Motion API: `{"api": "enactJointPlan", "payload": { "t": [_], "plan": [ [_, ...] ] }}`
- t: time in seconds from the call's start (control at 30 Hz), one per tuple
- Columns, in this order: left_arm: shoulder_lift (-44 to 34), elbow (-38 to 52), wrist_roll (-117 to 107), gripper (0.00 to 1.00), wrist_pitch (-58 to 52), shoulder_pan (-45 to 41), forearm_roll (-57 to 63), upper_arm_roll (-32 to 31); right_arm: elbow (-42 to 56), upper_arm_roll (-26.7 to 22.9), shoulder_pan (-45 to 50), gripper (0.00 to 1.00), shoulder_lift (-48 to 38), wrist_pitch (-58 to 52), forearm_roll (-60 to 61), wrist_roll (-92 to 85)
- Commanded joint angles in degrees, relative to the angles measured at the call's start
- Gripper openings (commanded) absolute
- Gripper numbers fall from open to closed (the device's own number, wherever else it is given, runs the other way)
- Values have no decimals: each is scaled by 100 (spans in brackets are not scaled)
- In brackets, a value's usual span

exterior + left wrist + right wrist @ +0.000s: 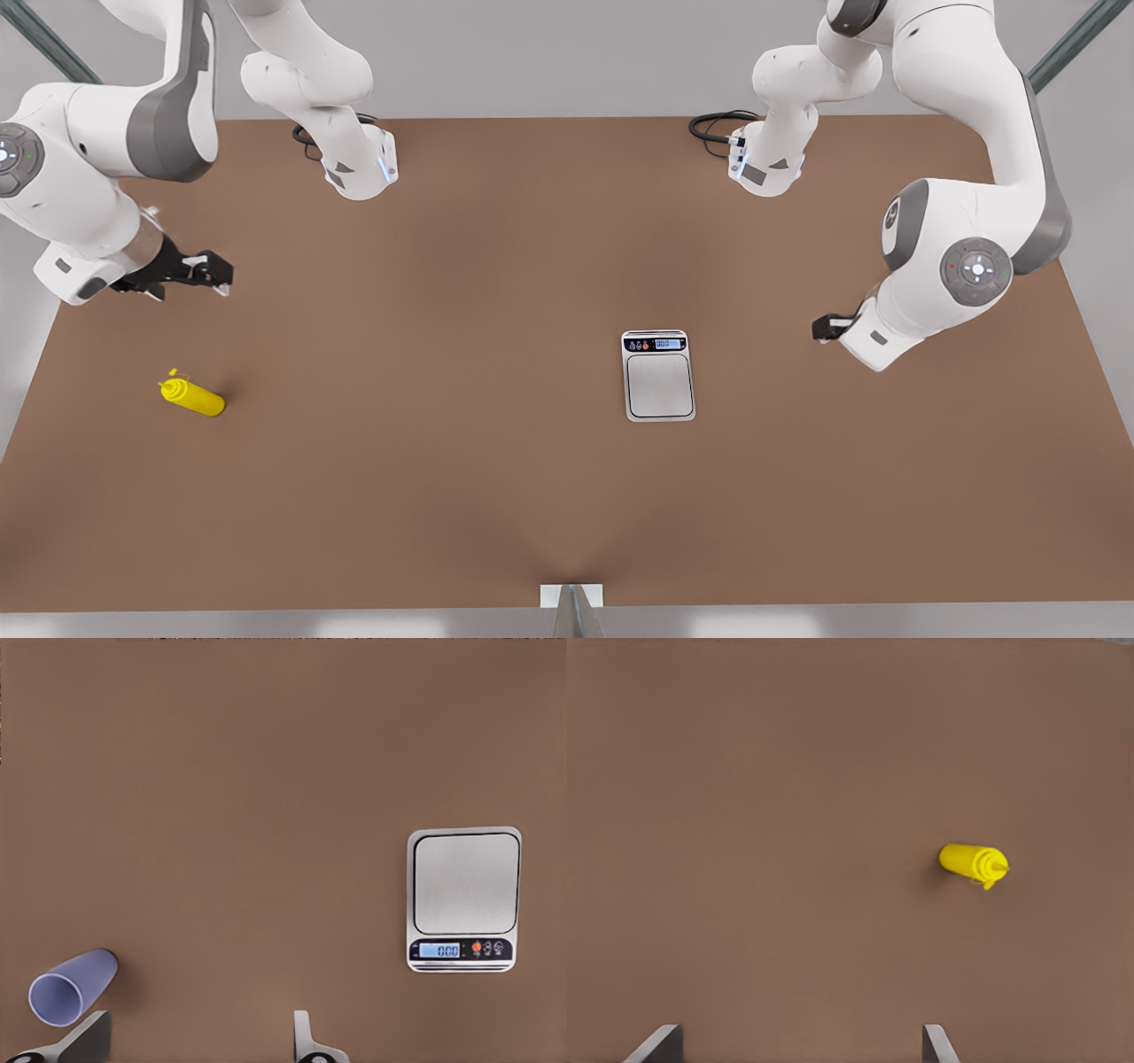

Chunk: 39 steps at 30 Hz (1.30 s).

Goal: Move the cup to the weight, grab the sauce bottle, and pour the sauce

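On the brown table (443,292), both hands gape empty; the left wrist view reveals the upright cup (71,988).

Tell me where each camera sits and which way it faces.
Front view: high, opposite the arm bases, looking down on the table; both arms show, right gripper at its left, left gripper at its right.
Left wrist view: above the table, facing the cup and the weight; open fingertips show.
Right wrist view: likewise, facing the sauce bottle; open fingertips show.
Shared with front view: the weight, the sauce bottle.
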Motion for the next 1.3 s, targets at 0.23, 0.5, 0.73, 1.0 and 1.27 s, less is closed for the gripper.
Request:
{"api": "enactJointPlan", "payload": {
  "t": [0.23,0.5,0.73,1.0,1.27],
  "plan": [
    [21,-1518,2350,100,1669,1301,-13,1092,386,-15,-1026,100,1357,170,1016,-2987],
    [-31,-3267,4954,100,3639,1864,-65,2148,1265,-7,-2600,100,3151,100,2325,-7689],
    [30,-3646,5534,100,3665,1856,-434,2183,1802,2,-3048,100,3880,-14,3046,-11442],
    [505,-3646,5491,100,3990,1820,-435,2183,2303,-7,-3505,100,4610,38,4188,-12841],
    [435,-3619,5447,21,3612,1724,-443,2183,2206,-7,-3918,100,5137,38,5252,-13060]
  ]
}}
